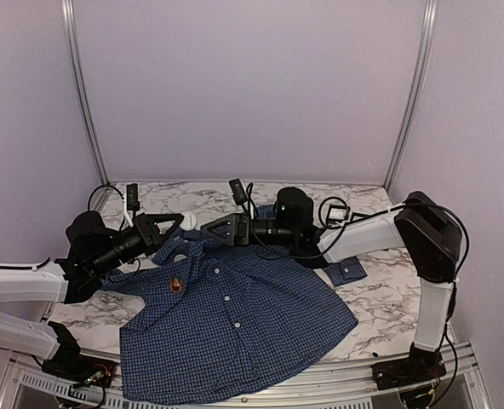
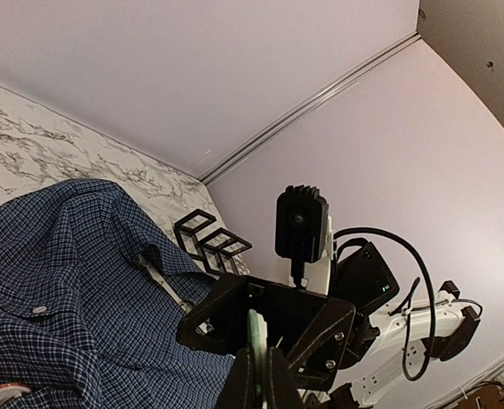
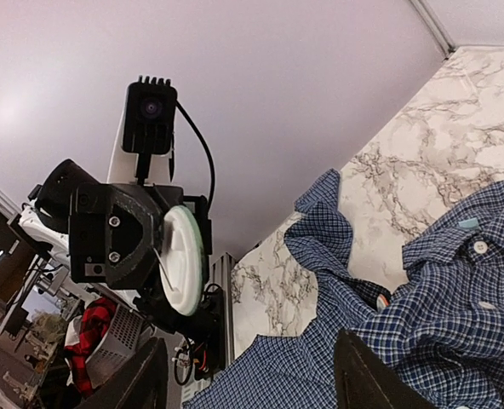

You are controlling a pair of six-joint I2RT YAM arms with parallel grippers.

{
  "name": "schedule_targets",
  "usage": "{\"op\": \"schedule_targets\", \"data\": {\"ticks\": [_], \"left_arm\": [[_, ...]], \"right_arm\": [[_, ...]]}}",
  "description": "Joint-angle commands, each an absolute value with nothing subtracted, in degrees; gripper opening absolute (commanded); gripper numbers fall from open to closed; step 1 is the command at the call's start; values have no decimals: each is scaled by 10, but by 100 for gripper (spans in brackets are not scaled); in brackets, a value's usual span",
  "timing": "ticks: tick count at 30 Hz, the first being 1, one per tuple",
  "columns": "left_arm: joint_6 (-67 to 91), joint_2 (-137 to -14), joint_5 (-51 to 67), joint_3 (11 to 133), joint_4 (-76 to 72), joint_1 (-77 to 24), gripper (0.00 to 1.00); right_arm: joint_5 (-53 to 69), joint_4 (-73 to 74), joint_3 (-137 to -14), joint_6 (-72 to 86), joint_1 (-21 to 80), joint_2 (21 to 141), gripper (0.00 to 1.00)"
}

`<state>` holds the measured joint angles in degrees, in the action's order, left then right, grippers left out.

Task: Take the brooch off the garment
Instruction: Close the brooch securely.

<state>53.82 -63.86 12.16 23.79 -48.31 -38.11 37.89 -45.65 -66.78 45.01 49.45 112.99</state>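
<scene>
the brooch [image 1: 177, 284], a small reddish-orange spot, sits on the chest of the shirt [image 1: 235, 324], left of the row of white buttons [image 1: 227, 299] in the overhead view and just below the collar [image 1: 194, 247]. the shirt, dark blue with a fine check, lies front up on the marble table [image 1: 388, 298]. its hem reaches the near edge and its collar points toward the back wall. one sleeve runs out to the right, and its cuff [image 1: 346, 271] lies flat beside the right arm.

both grippers are held high over the collar, facing each other. the left gripper [image 1: 171, 223] comes in from the left, up and to the left of the brooch and not touching it. its jaws are pressed together on a thin white disc [image 3: 184, 260], seen edge-on from its own wrist camera. the right gripper [image 1: 220, 228] reaches in from the right, just past the collar. its fingers [image 3: 363, 375] stand wide apart with nothing between them, and crumpled shirt cloth lies beyond them.

pale lilac walls [image 1: 252, 85] close in the table on three sides.
</scene>
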Motion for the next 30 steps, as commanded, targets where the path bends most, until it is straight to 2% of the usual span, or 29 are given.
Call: {"op": "schedule_targets", "data": {"ticks": [1,7,12,19,23,30], "left_arm": [[534,-654,146,242,-527,-387,0],[514,-662,148,259,-514,-398,0],[498,-664,148,269,-500,-404,0],[490,-662,147,271,-494,-408,0],[490,-661,144,272,-494,-409,0],[488,-663,145,272,-496,-411,0]], "right_arm": [[406,-498,-687,462,504,1115,64],[414,-506,-697,477,506,1121,63],[424,-531,-706,506,506,1137,57],[428,-547,-707,524,506,1146,46],[429,-550,-705,526,506,1147,44],[434,-559,-706,537,506,1152,29]]}}
